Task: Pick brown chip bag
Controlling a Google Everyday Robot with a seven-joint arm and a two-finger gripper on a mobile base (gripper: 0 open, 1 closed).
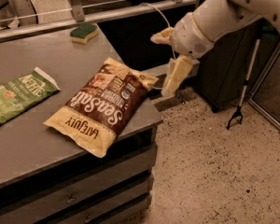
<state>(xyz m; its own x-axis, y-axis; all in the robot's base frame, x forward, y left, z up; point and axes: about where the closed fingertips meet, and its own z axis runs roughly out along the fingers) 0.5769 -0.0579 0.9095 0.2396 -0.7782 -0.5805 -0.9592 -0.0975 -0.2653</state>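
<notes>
1. At the far left a green chip bag (pixel 18 94) with white lettering lies flat on the grey tabletop (pixel 46 59), partly cut off by the picture's edge.
2. Further back, near the tabletop's rear edge, sits a green-and-yellow sponge (pixel 84 32), well apart from both bags.
3. The brown chip bag (pixel 105 106) lies flat near the tabletop's front right corner, set on a slant. It is dark brown with cream-yellow ends, and its white "Sea Salt" script reads upside down from this view. One cream end reaches the front edge; the other points toward the right edge. It is apart from the green chip bag, and nothing touches it.
4. Below the tabletop's front edge are dark drawers (pixel 84 190).
5. The hand (pixel 169 55) hangs in the air past the tabletop's right edge, near the far right end of the brown chip bag but not in contact with it. Its two cream fingers (pixel 176 74) are spread apart, one pointing left and one hanging down, with nothing between them.
6. The white arm (pixel 214 17) runs from the hand up to the top right corner.
7. Right of the hand, a dark cabinet (pixel 221 78) stands on the speckled floor (pixel 214 171).
8. Beside the cabinet stands a thin stick (pixel 245 85) with a black claw at its foot.
</notes>
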